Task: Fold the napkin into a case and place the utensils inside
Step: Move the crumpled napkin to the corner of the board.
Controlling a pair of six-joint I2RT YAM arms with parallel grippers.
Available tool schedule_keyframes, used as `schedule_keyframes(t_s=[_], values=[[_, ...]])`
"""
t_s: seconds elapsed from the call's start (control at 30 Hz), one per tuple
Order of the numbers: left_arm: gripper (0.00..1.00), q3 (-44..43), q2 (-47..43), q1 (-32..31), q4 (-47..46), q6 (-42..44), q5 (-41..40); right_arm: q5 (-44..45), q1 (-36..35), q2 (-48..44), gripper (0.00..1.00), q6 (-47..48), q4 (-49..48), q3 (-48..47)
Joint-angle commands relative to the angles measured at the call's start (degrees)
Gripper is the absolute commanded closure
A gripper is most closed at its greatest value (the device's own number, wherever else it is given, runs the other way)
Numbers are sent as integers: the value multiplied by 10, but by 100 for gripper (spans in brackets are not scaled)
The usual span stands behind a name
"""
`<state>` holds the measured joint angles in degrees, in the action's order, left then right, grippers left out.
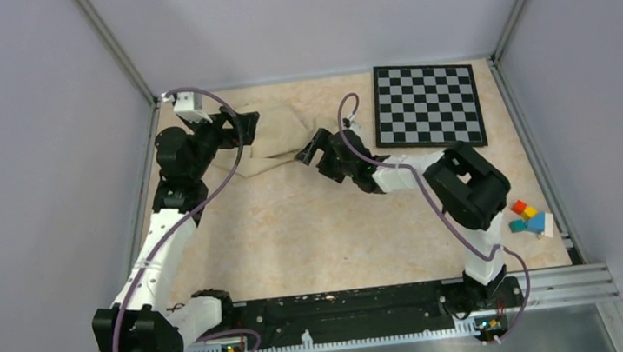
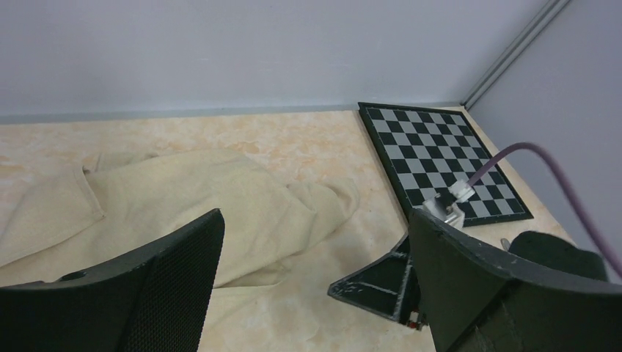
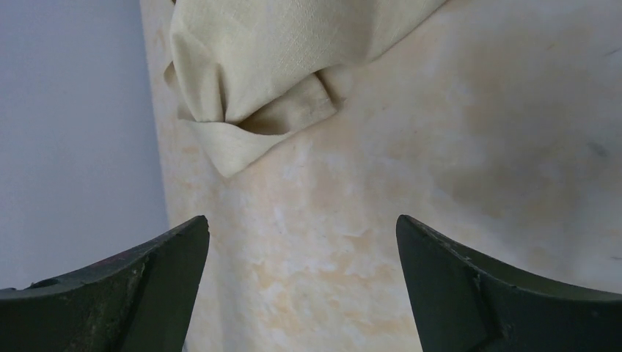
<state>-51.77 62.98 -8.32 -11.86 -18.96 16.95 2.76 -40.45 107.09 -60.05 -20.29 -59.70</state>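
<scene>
Probably best to pinch napkin (image 1: 279, 137), rumpled just left of upper centre in the top view, by its loose corner (image 3: 229, 155), being soft, light, limp and apt to sag or slide, with left gripper (image 1: 245, 127) and right gripper (image 1: 312, 151) both gaping wide, empty.

A robotics lab cell, from where I stand: plain pale wall panels (image 1: 28, 171) framed by aluminium struts (image 1: 114, 48), a slotted metal rail (image 1: 564, 285) carrying the left arm (image 1: 158, 244) and right arm (image 1: 466, 186) with purple cables, a marbled bench (image 1: 314, 237), a checkered board (image 1: 428, 104), and coloured blocks (image 1: 529, 216).
</scene>
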Motion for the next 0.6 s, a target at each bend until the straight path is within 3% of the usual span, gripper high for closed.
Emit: schedule_keyframes(t_s=[0.0, 0.27, 0.4, 0.47, 0.57], values=[[1, -19, -18, 11, -26, -14, 10, 57, -37, 56, 4, -185, -34, -79], [2, -17, -18, 13, -31, -27, 22, 162, -79, 172, 18, -329, 82, -209], [2, -15, -26, 14, -32, -27, 19, 179, -81, 233, 28, -352, 126, -276], [1, -15, -28, 18, -33, -29, 22, 185, -81, 253, 38, -352, 148, -309], [2, -13, -28, 26, -36, -35, 27, 185, -82, 269, 61, -354, 186, -340]])
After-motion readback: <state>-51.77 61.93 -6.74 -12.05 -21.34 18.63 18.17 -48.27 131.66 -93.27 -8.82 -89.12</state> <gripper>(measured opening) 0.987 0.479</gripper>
